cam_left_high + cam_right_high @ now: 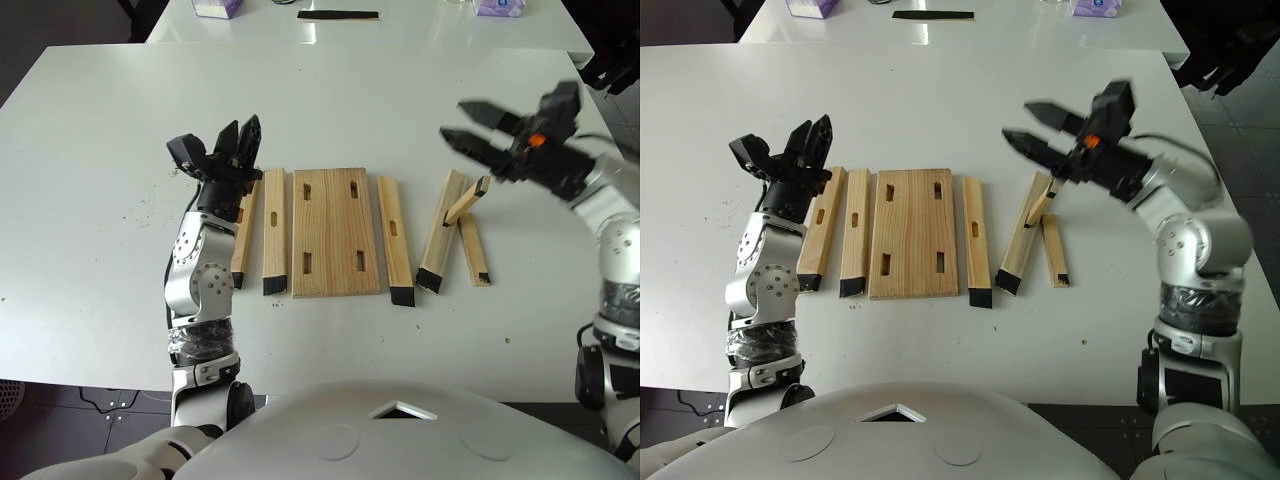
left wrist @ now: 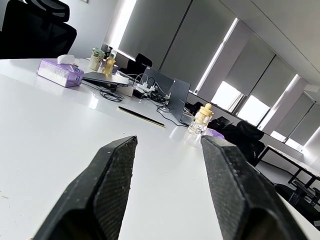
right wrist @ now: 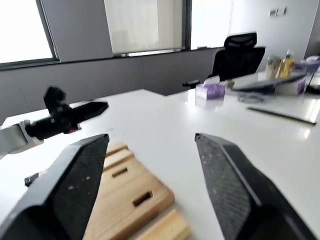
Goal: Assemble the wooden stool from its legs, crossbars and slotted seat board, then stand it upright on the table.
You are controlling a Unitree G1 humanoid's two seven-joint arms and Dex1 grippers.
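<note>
Seat board (image 1: pixel 335 232): flat on white table (image 1: pixel 120 150), slots up. Legs (image 1: pixel 275 232): two at its 9 o'clock, two at 3 o'clock. Crossbars (image 1: pixel 475 250): beyond, 3 o'clock, one tilted. Left gripper (image 1: pixel 243 128), 10 o'clock, jaws apart; right gripper (image 1: pixel 455 120), 2 o'clock, jaws apart.

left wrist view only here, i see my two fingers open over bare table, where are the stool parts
Observer: Nearer the robot than your fingertips. The left gripper is at the far end of the leftmost leg, and the parts lie in a row from there toward the robot's right.
Operator: seat board in that row too
Observer: Yes, the seat board lies flat with its slots showing, two legs to its left.
Operator: right gripper holding anything
Observer: No, the right gripper is open and empty, over the right end of the row, where a crossbar lies tilted across other pieces.
</note>
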